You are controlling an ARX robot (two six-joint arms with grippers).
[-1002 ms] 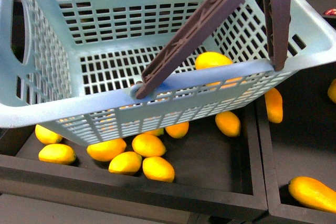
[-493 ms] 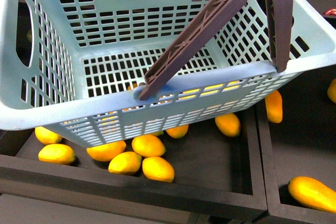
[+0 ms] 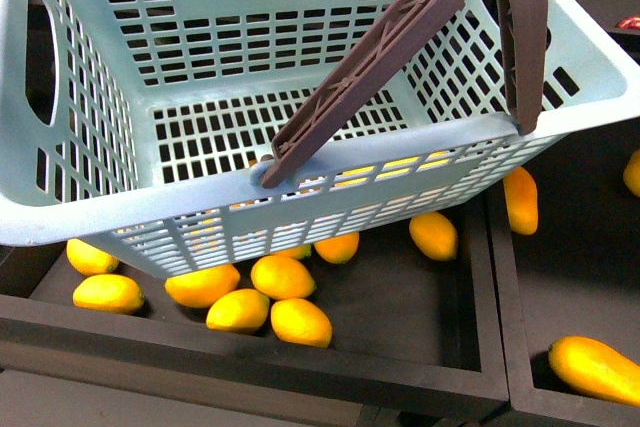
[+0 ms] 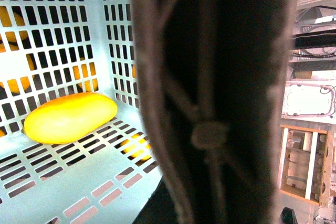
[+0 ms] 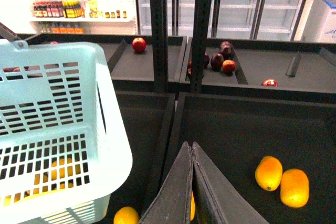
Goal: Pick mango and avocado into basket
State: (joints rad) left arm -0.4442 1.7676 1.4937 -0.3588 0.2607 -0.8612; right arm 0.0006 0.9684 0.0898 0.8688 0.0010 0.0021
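- Turquoise plastic makes up the basket point(image 3: 90, 217). It fills most of the front view and hangs tilted above a dark tray point(image 3: 400, 307).
- Two brown handles point(image 3: 390, 37) rise from the basket's near rim and run out of the top of the front view.
- One mango point(image 4: 71, 117) lies on its side inside the basket. It rests on the slotted floor, close to a corner where two walls meet.
- We see loose mangoes point(image 3: 283, 276) in the tray under the basket. A few sit in a bunch below its near wall, and more yellow shows through the slots.
- From the left wrist, one handle is so close that it looks big, dark and blurry, and it hides a lot of the basket.
- Our left gripper holds the basket by the handle.
- Our right gripper point(image 5: 191, 150) is outside the basket, just beside its wall and not touching it. Its two dark fingers are pressed together with nothing between them.
- Two yellow-orange fruits point(image 5: 269, 173) lie side by side in a tray past the gripper, farther from the basket.
- Some red fruits point(image 5: 138, 44) sit in other trays well beyond the basket.
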